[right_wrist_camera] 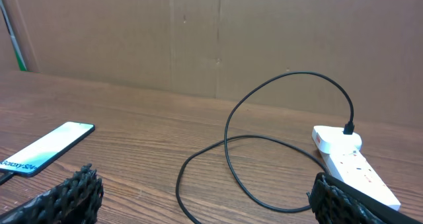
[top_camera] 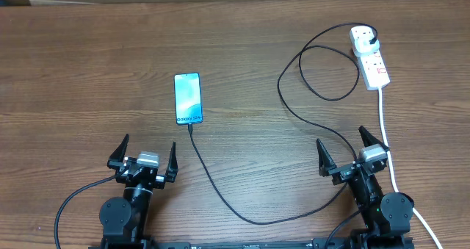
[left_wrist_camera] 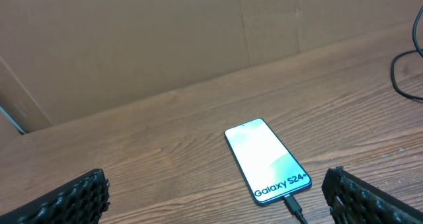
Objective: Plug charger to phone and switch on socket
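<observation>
Charger [top_camera: 220,194] runs from phone [top_camera: 188,98] to socket [top_camera: 369,56] on desk [top_camera: 73,73]; left claw [top_camera: 148,148], right claw [top_camera: 340,137] both spread, empty.

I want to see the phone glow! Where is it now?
In the overhead view, the phone lies flat on the table, left of middle, just beyond the open left pincer, with the black charger cable meeting its near end.

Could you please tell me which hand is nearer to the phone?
Left. The left hand sits open just below the phone in the overhead view, slightly to its left; the right hand is far off to the phone's right, beside the white cord.
</observation>
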